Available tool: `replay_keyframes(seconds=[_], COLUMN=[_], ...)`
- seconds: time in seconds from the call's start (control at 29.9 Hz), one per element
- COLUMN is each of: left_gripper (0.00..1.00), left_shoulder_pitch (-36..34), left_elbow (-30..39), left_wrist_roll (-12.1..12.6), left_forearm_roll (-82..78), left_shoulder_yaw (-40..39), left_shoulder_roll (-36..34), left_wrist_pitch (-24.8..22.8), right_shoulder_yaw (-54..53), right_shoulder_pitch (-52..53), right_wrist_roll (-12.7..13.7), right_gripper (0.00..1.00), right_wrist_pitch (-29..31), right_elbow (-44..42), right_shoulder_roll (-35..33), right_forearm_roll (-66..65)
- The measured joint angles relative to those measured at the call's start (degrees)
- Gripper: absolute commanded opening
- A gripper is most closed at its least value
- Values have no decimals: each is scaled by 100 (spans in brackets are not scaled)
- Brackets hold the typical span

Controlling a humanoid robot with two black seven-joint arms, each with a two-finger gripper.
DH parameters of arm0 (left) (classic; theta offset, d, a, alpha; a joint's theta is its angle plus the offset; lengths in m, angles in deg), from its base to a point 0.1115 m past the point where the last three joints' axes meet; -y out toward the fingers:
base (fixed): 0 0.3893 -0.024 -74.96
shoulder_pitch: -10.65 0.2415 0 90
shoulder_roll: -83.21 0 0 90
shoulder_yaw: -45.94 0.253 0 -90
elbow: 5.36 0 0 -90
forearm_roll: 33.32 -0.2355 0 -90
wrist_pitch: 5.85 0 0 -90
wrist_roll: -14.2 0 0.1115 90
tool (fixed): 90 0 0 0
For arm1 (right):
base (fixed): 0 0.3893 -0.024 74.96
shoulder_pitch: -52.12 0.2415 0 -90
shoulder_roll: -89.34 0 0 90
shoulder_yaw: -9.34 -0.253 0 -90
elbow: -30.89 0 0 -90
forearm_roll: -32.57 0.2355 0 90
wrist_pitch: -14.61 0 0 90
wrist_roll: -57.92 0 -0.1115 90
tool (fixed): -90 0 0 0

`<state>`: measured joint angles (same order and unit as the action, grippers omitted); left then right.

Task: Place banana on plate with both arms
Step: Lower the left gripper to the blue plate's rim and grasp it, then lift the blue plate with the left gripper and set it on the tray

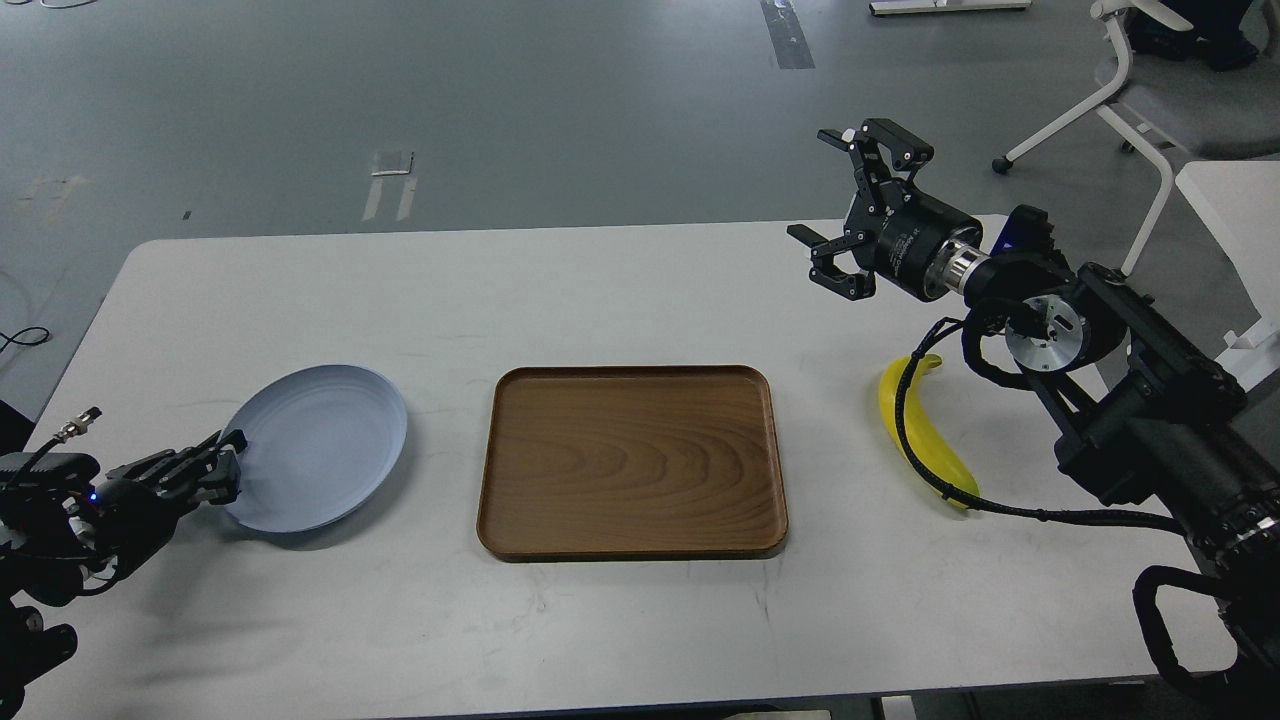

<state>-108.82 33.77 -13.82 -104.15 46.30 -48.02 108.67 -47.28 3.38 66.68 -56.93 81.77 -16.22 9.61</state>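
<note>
Right end effector (845, 205) is hovering wide open above the table, pointing away from the banana; left end effector (222, 465) is gripping the plate (320, 440) rim.

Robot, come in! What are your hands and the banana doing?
Right gripper open, empty, above the table. Left gripper at plate edge, jaws unclear. Banana on table, right of tray.

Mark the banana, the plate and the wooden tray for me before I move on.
banana (893, 408): head view, on the yellow upper body left of the cable.
plate (320, 445): head view, on the bare blue-grey middle.
wooden tray (632, 462): head view, on the bare brown floor.
</note>
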Motion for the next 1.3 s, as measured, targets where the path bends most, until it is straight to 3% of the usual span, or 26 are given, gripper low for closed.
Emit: replay_keyframes(seconds=[0.43, 0.7, 0.97, 1.3], left_gripper=[0, 0, 0, 0], left_shoulder_pitch=[-158, -1026, -1984, -2238], left_elbow=[115, 826, 934, 345], left_wrist_roll=[4, 4, 1, 0], left_forearm_roll=[154, 104, -313, -396], left_shoulder_yaw=[-51, -12, 425, 1249], left_shoulder_roll=[-84, -23, 977, 2412], left_wrist_pitch=[-106, -157, -448, -484], right_shoulder_yaw=[-29, -145, -260, -339], right_shoulder_pitch=[-65, -59, -64, -218], right_wrist_roll=[-23, -30, -35, -44], right_gripper=[100, 100, 100, 100], right_wrist_pitch=[0, -9, -18, -23], right_elbow=[0, 0, 1, 16], right_shoulder_roll=[-2, -251, -612, -772], right_forearm_roll=[-7, 6, 17, 20])
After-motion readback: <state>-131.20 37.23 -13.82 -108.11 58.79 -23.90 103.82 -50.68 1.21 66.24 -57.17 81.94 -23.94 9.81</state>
